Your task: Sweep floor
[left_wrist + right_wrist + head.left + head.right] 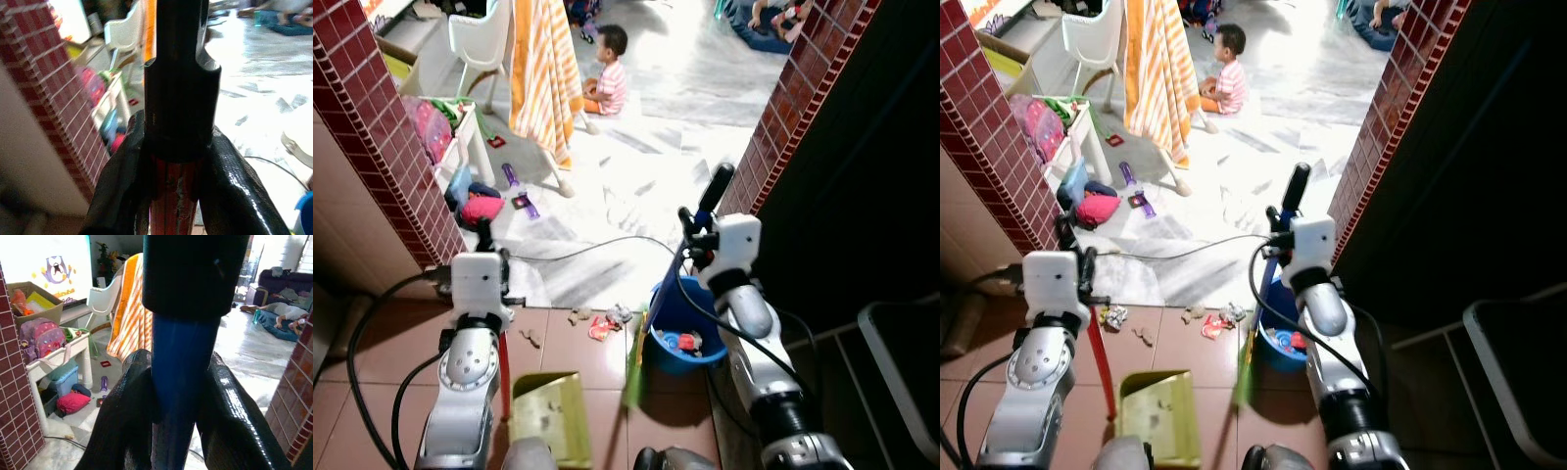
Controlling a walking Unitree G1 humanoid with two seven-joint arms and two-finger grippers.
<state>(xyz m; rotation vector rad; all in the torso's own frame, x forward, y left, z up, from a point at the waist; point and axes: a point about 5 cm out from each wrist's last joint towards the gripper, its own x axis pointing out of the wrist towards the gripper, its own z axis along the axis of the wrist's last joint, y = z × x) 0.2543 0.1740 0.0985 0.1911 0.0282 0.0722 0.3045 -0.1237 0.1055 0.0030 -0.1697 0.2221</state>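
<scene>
My right gripper [168, 396] is clamped around the blue broom handle [178, 377], which runs steeply from its black top end by the brick pillar down and toward me to the green bristles [634, 377] on the tiled floor beside the blue bucket [671, 304]. My left gripper [171, 166] is closed on the red dustpan handle [504, 377], nearly upright, its yellow-green dustpan [548, 416] resting on the tiles near scattered litter [602, 323].

No legible text, labels, nos. — none.
</scene>
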